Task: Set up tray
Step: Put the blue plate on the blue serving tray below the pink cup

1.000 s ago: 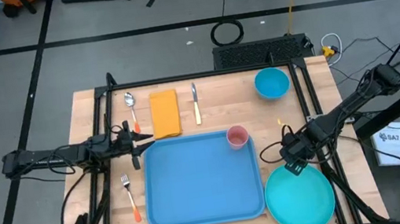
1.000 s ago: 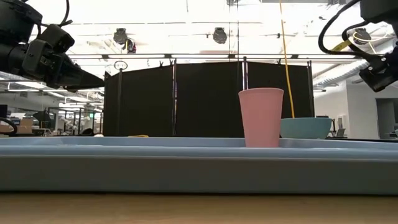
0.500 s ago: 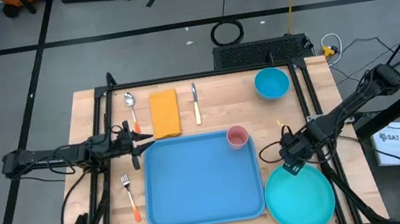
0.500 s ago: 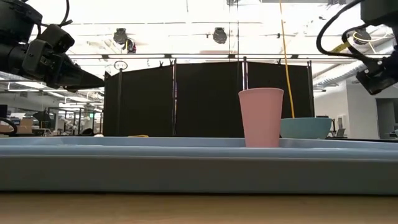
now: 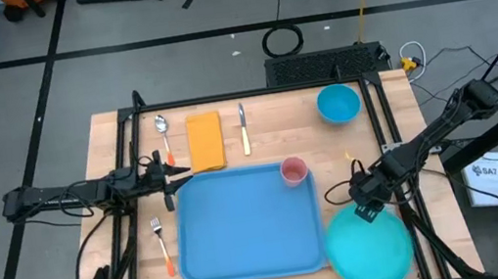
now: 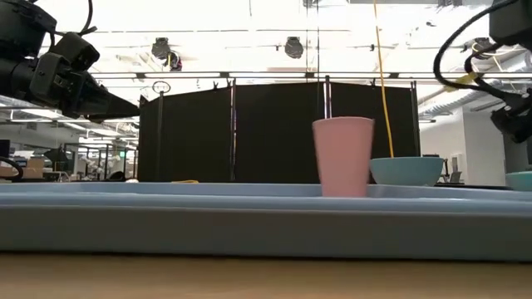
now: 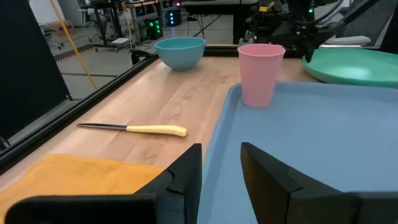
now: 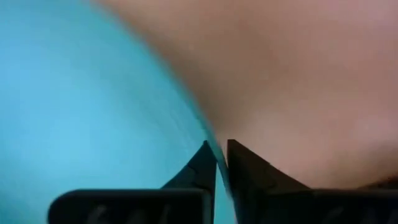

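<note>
The blue tray (image 5: pixel 243 229) lies flat mid-table, with a pink cup (image 5: pixel 291 170) standing upright in its far right corner. A round turquoise plate (image 5: pixel 375 254) sits at the tray's near right, its left edge against the tray's rim. My right gripper (image 5: pixel 366 209) is shut on the plate's far rim. My left gripper (image 5: pixel 175 175) hovers at the tray's far left corner, and its fingers (image 7: pixel 186 171) stand open with nothing between them. My right gripper pinches the plate's far rim (image 8: pixel 214 149) between its two fingers, which come at it from above and from the far side. The thin rim runs between the fingertips (image 8: pixel 202 165). The low view shows a strip of the plate's edge (image 6: pixel 519 180) above the tray's rim.
Along the far side lie a spoon (image 5: pixel 163 132), a folded orange napkin (image 5: pixel 206 141) and a knife (image 5: pixel 243 128), and a blue bowl (image 5: pixel 338 103) stands at the far right. A fork (image 5: pixel 162 244) lies left of the tray. Black frame rails (image 5: pixel 133 226) border the table.
My right gripper has come down onto the plate's far rim. The plate has shifted a little toward the table's left edge, and its edge has risen into the low view. The tray and the pink cup have slid slightly left with it.
</note>
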Controlling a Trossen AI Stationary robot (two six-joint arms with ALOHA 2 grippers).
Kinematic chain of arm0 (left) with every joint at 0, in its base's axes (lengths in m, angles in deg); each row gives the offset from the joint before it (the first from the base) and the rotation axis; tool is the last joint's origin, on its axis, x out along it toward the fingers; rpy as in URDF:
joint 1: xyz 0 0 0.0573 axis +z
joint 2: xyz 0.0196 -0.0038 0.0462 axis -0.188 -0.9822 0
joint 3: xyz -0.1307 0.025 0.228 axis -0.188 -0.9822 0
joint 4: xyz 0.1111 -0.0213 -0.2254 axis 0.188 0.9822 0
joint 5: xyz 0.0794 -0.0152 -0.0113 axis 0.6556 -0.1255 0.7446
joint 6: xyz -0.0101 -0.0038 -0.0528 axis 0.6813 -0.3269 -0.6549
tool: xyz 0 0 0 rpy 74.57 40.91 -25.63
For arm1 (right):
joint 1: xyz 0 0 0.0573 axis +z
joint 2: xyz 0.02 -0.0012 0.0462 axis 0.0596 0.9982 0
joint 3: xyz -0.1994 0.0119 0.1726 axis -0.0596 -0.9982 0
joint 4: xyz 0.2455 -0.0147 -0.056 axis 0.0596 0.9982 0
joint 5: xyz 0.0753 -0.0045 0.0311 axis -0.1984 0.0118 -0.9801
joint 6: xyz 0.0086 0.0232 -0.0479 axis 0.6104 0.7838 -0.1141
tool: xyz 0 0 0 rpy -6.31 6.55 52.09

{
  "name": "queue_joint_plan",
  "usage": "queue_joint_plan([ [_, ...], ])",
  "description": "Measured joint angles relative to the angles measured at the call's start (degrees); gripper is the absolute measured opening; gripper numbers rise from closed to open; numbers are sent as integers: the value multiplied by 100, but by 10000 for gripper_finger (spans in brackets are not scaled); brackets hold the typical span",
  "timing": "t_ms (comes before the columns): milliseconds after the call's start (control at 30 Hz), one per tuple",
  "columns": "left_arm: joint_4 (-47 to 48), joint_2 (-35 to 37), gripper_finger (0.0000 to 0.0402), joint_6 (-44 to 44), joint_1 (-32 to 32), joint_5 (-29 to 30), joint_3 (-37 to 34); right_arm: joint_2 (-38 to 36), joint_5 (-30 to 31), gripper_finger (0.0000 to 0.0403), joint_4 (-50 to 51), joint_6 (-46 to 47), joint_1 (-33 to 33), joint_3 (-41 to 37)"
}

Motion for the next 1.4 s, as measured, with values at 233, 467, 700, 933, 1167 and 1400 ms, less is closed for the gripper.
queue_joint_plan([
  [233,-1,1,118,0,1,2,0,-285,17,2,-202,22,30,13],
  [467,-4,0,118,0,0,0,0,-886,795,1,-1219,118,142,15],
  [700,-2,2,118,2,2,0,0,-803,2135,1,-2866,-630,60,19],
  [933,-2,2,118,2,1,1,0,365,2382,1,-5083,-1807,-379,27],
  [1167,-3,0,118,2,2,2,0,1677,2228,0,-5793,-2942,-806,771],
  [1400,-1,1,118,2,0,0,0,2607,2106,0,-5788,-3844,-1007,1542],
])
